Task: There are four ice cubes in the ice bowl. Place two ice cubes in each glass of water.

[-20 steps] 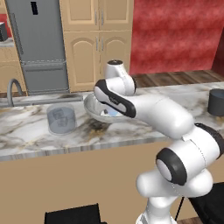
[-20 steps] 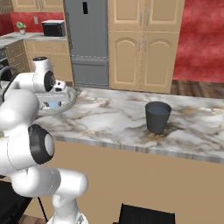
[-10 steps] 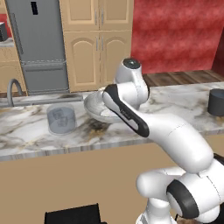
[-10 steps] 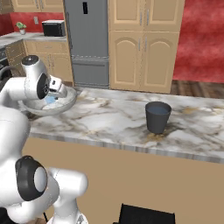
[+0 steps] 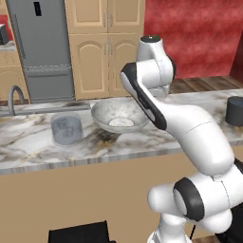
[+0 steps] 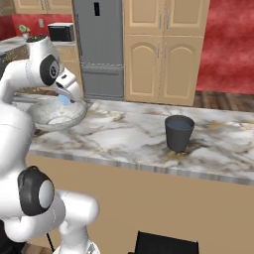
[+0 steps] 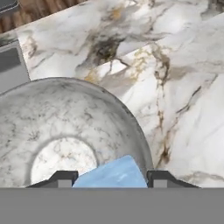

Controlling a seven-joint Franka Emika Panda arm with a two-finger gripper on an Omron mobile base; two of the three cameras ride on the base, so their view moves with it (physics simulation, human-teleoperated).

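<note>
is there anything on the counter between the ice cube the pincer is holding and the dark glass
Nothing visible. The pincer holds the ice cube above the ice bowl; bare marble counter runs to the dark glass.

arm raised, bent forward; fingers [image 7: 65,178] clamping ice cube [image 7: 111,174]

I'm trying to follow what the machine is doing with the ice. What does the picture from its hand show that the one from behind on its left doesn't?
The hand view shows a pale blue ice cube clamped between the gripper fingertips, just above the ice bowl rim. The left base view shows the translucent glass left of the bowl, the dark glass far right, the fridge and the cabinets. Both show the speckled bowl with its bare whitish bottom, on the marble counter.
</note>
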